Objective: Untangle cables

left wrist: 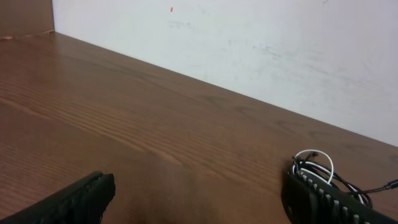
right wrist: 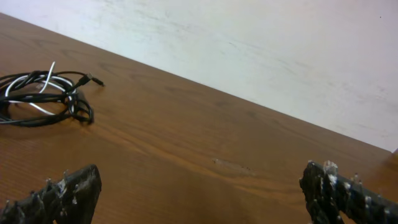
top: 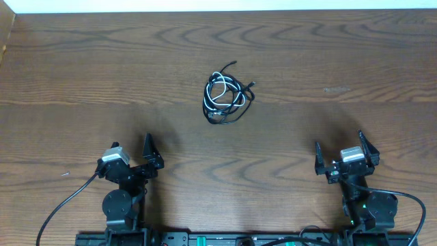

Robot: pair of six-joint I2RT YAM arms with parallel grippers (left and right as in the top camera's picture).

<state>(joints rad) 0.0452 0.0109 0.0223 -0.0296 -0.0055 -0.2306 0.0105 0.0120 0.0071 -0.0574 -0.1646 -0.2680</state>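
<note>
A black cable (top: 234,108) and a white cable (top: 220,91) lie coiled together in one small tangle on the wooden table, at the middle and towards the far side. The tangle shows at the left of the right wrist view (right wrist: 43,96) and, partly hidden behind a finger, at the right of the left wrist view (left wrist: 323,165). My left gripper (top: 131,156) is open and empty near the front left. My right gripper (top: 339,154) is open and empty near the front right. Both are well short of the cables.
The wooden table (top: 102,75) ends at a white wall along its far edge (right wrist: 261,56). Thick black arm cables (top: 65,201) run from both grippers to the front edge.
</note>
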